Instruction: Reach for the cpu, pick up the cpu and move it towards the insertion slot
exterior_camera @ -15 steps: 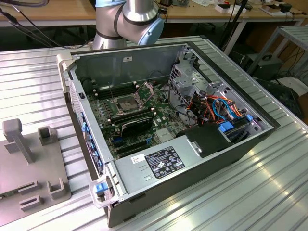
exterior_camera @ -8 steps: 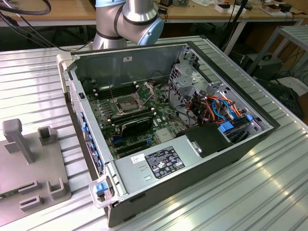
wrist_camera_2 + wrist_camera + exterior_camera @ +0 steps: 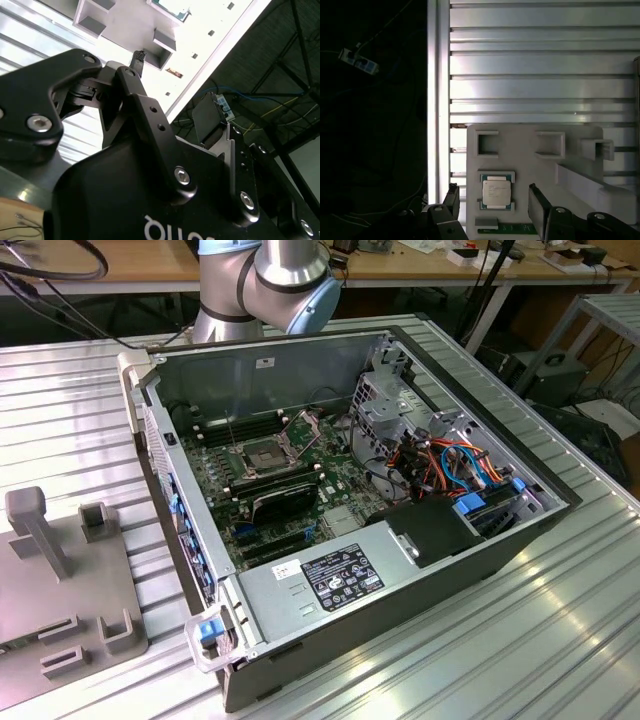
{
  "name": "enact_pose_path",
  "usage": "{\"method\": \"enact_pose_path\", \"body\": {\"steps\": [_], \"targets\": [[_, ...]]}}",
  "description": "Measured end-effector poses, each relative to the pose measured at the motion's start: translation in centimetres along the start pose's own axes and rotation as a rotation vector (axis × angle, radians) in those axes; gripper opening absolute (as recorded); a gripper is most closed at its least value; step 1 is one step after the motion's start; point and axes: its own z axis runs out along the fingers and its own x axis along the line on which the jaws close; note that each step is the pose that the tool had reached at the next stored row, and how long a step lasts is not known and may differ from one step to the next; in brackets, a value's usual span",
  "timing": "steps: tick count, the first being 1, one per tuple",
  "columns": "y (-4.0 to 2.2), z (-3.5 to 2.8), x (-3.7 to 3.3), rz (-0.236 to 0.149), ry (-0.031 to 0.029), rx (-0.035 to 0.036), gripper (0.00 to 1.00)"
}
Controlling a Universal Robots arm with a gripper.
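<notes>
One gripper (image 3: 492, 190): jaws stood wide apart, holding nothing.
Cpu (image 3: 496, 193): lay flat in a grey holder (image 3: 520, 145), straight ahead between the spread fingers (image 3: 537, 207), untouched.
Insertion slot (image 3: 262, 455): well apart, inside the opened computer case (image 3: 300, 365).

Ribbed table (image 3: 520, 640): computer case (image 3: 270, 370), grey fixture (image 3: 60, 590)

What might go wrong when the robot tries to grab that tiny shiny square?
The cpu lies flat in a snug grey holder, so the open gripper may slip off its thin edges or bump the holder. The insertion slot sits deep inside the computer case, with little room around it.
</notes>
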Motion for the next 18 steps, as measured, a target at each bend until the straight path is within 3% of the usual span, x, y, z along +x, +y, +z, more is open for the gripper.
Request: {"method": "enact_pose_path", "body": {"steps": [18], "targets": [[-0.06, 1.39, -0.01, -0.002, 0.0002, 0.0000, 0.66]]}}
